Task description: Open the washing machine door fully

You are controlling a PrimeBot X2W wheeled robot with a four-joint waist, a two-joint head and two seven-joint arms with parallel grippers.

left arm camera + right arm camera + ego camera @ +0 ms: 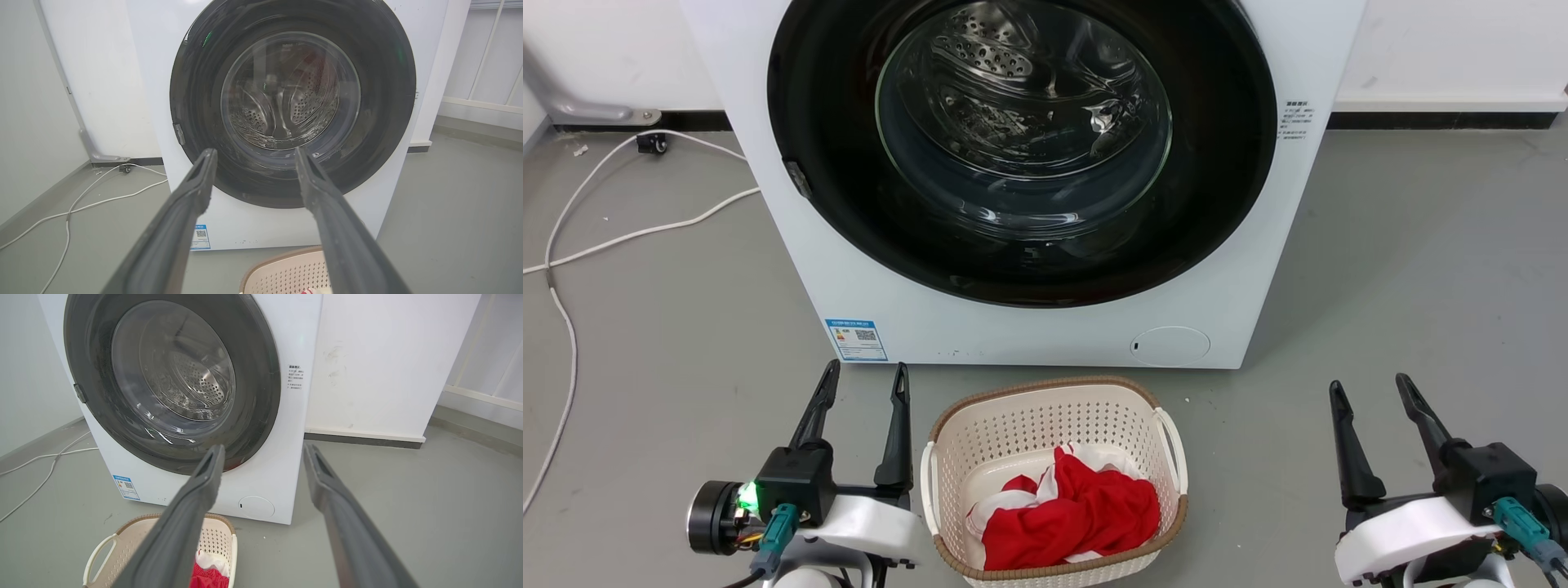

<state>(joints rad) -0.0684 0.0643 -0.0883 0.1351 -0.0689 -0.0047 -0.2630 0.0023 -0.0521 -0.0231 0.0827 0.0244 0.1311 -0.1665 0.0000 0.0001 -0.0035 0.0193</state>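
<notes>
The washing machine door (833, 106) is a large round glossy black door with a clear glass bowl centre, lying flat against the white machine front, shut; it also faces me in the left wrist view as the door (196, 102) and in the right wrist view as the door (94, 355). A small dark handle tab (798, 179) sits on its left rim. My left gripper (866, 377) hangs open at the lower left, well short of the machine. My right gripper (1368, 384) stands open at the lower right, empty.
A cream laundry basket (947, 457) holding red and white cloth (1070, 510) stands on the grey floor between the grippers, just before the machine. White cables (621, 237) trail on the floor at left. A small round white flap (1170, 346) is low on the machine front.
</notes>
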